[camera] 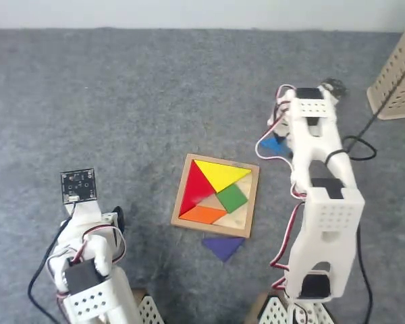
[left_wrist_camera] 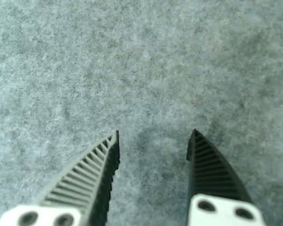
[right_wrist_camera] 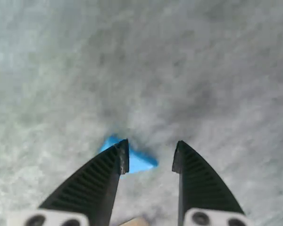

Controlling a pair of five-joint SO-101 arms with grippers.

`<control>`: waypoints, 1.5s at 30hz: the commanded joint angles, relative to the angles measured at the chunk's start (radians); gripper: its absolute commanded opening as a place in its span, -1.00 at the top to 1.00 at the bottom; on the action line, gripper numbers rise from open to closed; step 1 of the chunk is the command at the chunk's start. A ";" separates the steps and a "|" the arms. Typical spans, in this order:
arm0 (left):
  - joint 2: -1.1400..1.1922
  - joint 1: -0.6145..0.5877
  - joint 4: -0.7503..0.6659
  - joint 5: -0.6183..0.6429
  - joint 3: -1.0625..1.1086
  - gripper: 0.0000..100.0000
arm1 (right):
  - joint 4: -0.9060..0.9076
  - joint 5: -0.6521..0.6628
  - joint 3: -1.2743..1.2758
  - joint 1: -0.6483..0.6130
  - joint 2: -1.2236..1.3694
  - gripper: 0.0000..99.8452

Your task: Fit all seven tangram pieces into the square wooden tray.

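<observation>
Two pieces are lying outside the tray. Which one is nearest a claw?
The blue piece, right at the open right gripper. The purple triangle lies beside the tray, well clear of that gripper.

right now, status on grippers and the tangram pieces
Left gripper open over bare carpet. Right gripper open at the blue piece. Wooden tray part filled; purple triangle lies outside it. Nothing blocking.

The black jaws stand wide apart over the grey, fuzzy tabletop point(right_wrist_camera: 203, 70). A small blue piece point(right_wrist_camera: 140, 162) lies flat on it. One jaw tip hides part of the blue piece.
</observation>
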 commanded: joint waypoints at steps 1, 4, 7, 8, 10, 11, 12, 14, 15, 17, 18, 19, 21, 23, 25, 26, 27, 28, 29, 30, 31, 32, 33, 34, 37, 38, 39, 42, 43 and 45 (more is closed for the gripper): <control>-0.012 0.000 0.003 0.009 -0.019 0.55 | 0.038 -0.005 -0.054 0.039 -0.033 0.70; -0.012 0.000 0.003 0.009 -0.019 0.55 | 0.056 -0.005 -0.054 0.025 -0.059 0.70; -0.012 0.000 0.003 0.009 -0.019 0.55 | 0.079 -0.006 -0.054 0.002 -0.102 0.70; -0.012 0.000 0.003 0.009 -0.019 0.55 | 0.079 -0.005 -0.054 -0.010 -0.119 0.70; -0.012 0.000 0.003 0.009 -0.019 0.55 | 0.073 -0.005 -0.054 -0.036 -0.145 0.70; -0.012 0.000 0.003 0.009 -0.019 0.55 | 0.068 -0.005 -0.054 -0.051 -0.153 0.70; -0.012 0.000 0.003 0.009 -0.019 0.55 | 0.047 -0.003 -0.054 -0.065 -0.156 0.70; -0.012 0.000 0.003 0.009 -0.019 0.55 | 0.002 0.015 -0.054 -0.091 -0.150 0.70; -0.012 0.000 0.003 0.009 -0.019 0.55 | -0.022 0.049 -0.054 -0.104 -0.140 0.70; -0.012 0.000 0.003 0.009 -0.019 0.55 | -0.054 0.127 -0.054 -0.119 -0.114 0.70; -0.012 0.000 0.003 0.009 -0.019 0.55 | -0.068 0.153 -0.054 -0.124 -0.101 0.70; -0.012 0.000 0.003 0.009 -0.019 0.55 | -0.076 0.163 -0.054 -0.125 -0.082 0.70; -0.012 0.000 0.003 0.009 -0.019 0.55 | -0.097 0.161 -0.054 -0.122 -0.045 0.70; -0.012 0.000 0.003 0.009 -0.019 0.55 | -0.104 0.161 -0.054 -0.117 -0.015 0.70; -0.012 0.000 0.003 0.009 -0.019 0.55 | -0.097 0.161 -0.054 -0.119 0.005 0.70; -0.012 0.000 0.003 0.009 -0.019 0.55 | -0.093 0.163 -0.054 -0.122 0.012 0.70; -0.012 0.000 0.003 0.009 -0.019 0.55 | -0.081 0.163 -0.054 -0.125 0.018 0.70; -0.012 0.000 0.003 0.009 -0.019 0.55 | -0.070 0.163 -0.054 -0.125 0.022 0.70; -0.012 0.000 0.003 0.009 -0.019 0.55 | -0.059 0.163 -0.054 -0.127 0.025 0.70; -0.012 0.000 0.003 0.009 -0.019 0.55 | -0.047 0.166 -0.054 -0.128 0.028 0.70; -0.012 0.000 0.003 0.009 -0.019 0.55 | -0.030 0.170 -0.054 -0.130 0.030 0.70; -0.012 0.000 0.003 0.009 -0.019 0.55 | -0.005 0.184 -0.054 -0.130 0.031 0.70; -0.012 0.000 0.003 0.009 -0.019 0.55 | 0.027 0.221 -0.054 -0.130 0.030 0.70; -0.012 0.000 0.003 0.009 -0.019 0.55 | 0.058 0.278 -0.054 -0.133 0.027 0.70; -0.012 0.000 0.003 0.009 -0.019 0.55 | 0.127 0.485 -0.054 -0.139 0.022 0.70; -0.012 0.000 0.003 0.009 -0.019 0.55 | 0.143 0.528 -0.054 -0.139 0.022 0.70; -0.012 0.000 0.003 0.009 -0.019 0.55 | 0.157 0.548 -0.054 -0.139 0.025 0.70; -0.012 0.000 0.003 0.009 -0.019 0.55 | 0.206 0.601 -0.052 -0.139 0.028 0.70; -0.012 0.000 0.003 0.009 -0.019 0.55 | 0.223 0.641 -0.052 -0.139 0.024 0.70; -0.012 0.000 0.003 0.009 -0.019 0.55 | 0.251 0.729 -0.054 -0.139 0.018 0.70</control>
